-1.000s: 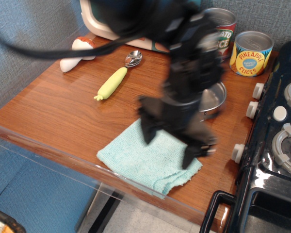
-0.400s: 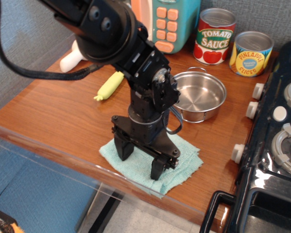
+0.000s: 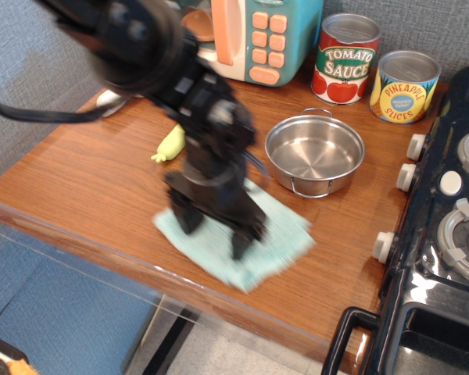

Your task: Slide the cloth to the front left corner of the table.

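Note:
The light teal cloth (image 3: 273, 242) lies near the front edge of the reddish-brown table (image 3: 78, 176), right of its middle. My black gripper (image 3: 211, 234) points straight down with both fingertips pressed onto the cloth's left half. The fingers (image 3: 186, 219) stand spread apart, so the gripper is open. The arm and cloth are motion-blurred. The arm hides part of the cloth's back edge.
A steel pot (image 3: 314, 155) stands just behind and right of the cloth. A spoon with a yellow-green handle lies behind the arm. Tomato sauce (image 3: 344, 58) and pineapple (image 3: 404, 86) cans stand at the back. A black toy stove (image 3: 445, 226) fills the right side. A toy microwave (image 3: 254, 39) stands at the back.
The gripper came down onto the cloth, then moved left and slightly back with the cloth dragged under it. The pot came back into full view.

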Motion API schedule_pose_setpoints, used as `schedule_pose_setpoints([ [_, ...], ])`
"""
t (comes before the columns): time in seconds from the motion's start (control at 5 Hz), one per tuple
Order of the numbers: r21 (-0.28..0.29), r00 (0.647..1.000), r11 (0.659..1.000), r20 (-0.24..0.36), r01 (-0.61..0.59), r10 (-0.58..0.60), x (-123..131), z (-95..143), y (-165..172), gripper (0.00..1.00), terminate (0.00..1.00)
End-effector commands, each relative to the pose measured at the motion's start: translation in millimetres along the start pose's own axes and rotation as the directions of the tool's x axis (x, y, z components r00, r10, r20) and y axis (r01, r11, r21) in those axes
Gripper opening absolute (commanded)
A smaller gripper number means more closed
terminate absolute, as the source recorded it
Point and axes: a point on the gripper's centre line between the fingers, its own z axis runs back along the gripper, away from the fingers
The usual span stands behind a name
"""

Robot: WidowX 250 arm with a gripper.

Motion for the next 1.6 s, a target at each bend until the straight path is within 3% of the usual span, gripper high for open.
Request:
schedule_pose_setpoints([
  [0.0, 0.044, 0.967, 0.994, -0.233, -0.096, 0.104, -65, -30, 79, 1.0, 0.0],
  [0.8, 0.01, 0.936, 0.984, -0.307, -0.176, 0.17, -67, -37, 148, 1.0, 0.0],
  [1.0, -0.026, 0.95, 0.989, -0.284, -0.145, 0.132, -64, -33, 144, 1.0, 0.0],
  [1.2, -0.104, 0.971, 0.992, -0.232, -0.077, 0.051, -51, -14, 132, 1.0, 0.0],
  [1.4, -0.124, 0.986, 0.992, -0.166, -0.022, 0.001, -29, 19, 127, 1.0, 0.0],
])
